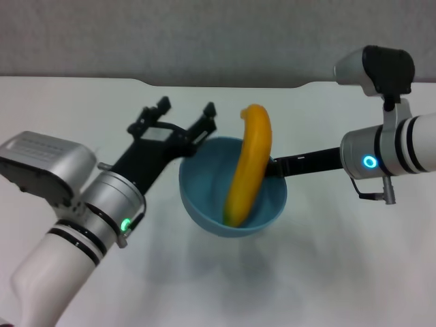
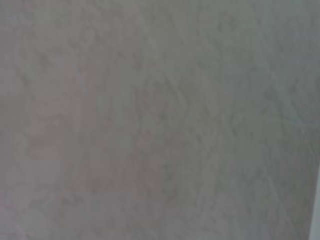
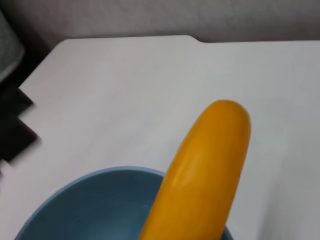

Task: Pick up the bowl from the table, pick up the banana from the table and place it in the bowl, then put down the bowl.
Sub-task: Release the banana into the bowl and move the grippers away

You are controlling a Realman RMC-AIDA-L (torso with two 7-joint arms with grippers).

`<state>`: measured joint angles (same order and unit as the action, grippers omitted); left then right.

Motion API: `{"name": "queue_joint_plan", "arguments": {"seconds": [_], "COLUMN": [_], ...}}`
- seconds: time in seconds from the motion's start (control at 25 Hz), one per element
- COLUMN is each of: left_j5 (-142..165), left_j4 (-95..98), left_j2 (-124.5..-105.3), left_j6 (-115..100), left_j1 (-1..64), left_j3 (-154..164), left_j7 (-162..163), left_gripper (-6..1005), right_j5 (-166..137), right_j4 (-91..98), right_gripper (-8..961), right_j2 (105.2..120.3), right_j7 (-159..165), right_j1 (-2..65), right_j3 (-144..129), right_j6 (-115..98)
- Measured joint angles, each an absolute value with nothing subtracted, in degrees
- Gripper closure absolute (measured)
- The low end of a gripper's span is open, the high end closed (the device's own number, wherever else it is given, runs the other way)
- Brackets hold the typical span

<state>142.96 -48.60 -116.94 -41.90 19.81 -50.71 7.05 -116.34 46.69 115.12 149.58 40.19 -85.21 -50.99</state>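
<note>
The light-blue bowl [image 1: 204,178] is in the middle of the head view, with the yellow-orange banana [image 1: 248,163] standing in it, one end at the bottom and the other leaning over the far rim. My right gripper [image 1: 274,165] reaches in from the right and is shut on the bowl's right rim. My left gripper [image 1: 185,110] is open and empty just left of the bowl, its fingers [image 1: 206,116] by the far-left rim. The right wrist view shows the banana [image 3: 205,175] rising out of the bowl [image 3: 90,205]. The left wrist view shows only a blurred grey surface.
The white table [image 1: 306,272] spreads all round, with a shallow notch [image 1: 225,85] in its far edge and a grey wall behind. In the right wrist view the table [image 3: 125,90] lies beyond the bowl, with dark parts of my left gripper [image 3: 15,132] at the edge.
</note>
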Motion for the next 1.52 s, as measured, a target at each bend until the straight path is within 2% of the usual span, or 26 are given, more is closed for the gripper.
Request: {"name": "queue_joint_plan", "arguments": {"seconds": [0.04, 0.4, 0.72, 1.12, 1.52], "left_j5": [142.93, 142.94, 143.34, 143.02, 142.9], "left_j4": [-48.6, -48.08, -42.72, -38.83, -37.48], "left_j2": [-116.9, -116.51, -116.46, -116.59, -116.77], "left_j6": [-42.27, -46.01, -45.76, -46.2, -46.28], "left_j1": [19.61, 16.56, 17.28, 16.81, 16.92], "left_j3": [-51.2, -59.69, -62.92, -64.09, -64.0], "left_j7": [7.09, 7.83, 7.83, 7.79, 8.39], "left_gripper": [109, 102, 103, 103, 103], "right_j5": [-116.4, -119.69, -135.63, -138.57, -135.32], "right_j4": [46.39, 44.17, 42.52, 38.45, 36.56], "right_gripper": [806, 798, 792, 783, 775], "right_j2": [115.12, 114.75, 114.35, 115.51, 115.58], "right_j7": [149.58, 149.8, 153.63, 153.59, 153.48], "right_j1": [40.1, 39.92, 45.02, 46.74, 46.46], "right_j3": [-85.08, -83.68, -73.56, -75.15, -80.2], "right_j6": [-50.99, -51.54, -58.9, -56.31, -52.14]}}
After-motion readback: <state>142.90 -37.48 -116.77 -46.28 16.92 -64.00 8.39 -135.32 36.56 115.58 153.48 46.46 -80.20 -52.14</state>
